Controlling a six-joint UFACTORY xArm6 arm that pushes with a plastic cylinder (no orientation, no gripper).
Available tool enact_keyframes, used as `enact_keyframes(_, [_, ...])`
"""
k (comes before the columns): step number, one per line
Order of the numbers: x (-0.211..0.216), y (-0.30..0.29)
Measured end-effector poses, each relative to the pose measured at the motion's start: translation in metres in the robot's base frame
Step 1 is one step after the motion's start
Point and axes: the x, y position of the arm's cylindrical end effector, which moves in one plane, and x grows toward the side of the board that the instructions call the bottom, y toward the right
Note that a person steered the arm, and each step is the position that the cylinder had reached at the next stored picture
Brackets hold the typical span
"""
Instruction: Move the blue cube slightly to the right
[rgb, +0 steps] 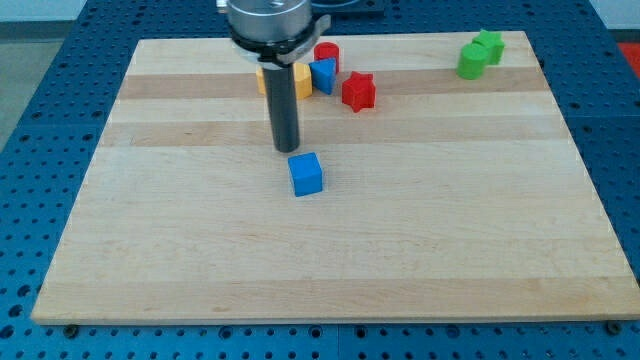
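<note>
The blue cube (307, 173) lies near the middle of the wooden board (330, 260), a little left of centre. My tip (287, 150) stands on the board just above and slightly left of the cube, very close to its upper left corner. Whether it touches the cube I cannot tell. The dark rod rises from the tip to the view's top.
At the view's top, behind the rod, lie a yellow block (300, 80), a red cylinder (327, 54), a small blue block (323, 75) and a red star-shaped block (358, 91). Two green blocks (480, 53) sit at the top right corner. A blue perforated table surrounds the board.
</note>
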Motion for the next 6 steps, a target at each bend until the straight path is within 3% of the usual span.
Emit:
enact_keyframes(1, [0.000,-0.010])
enact_keyframes(2, [0.046,-0.001])
enact_keyframes(3, [0.048,0.000])
enact_keyframes(4, [0.039,0.043])
enact_keyframes(6, [0.031,0.213])
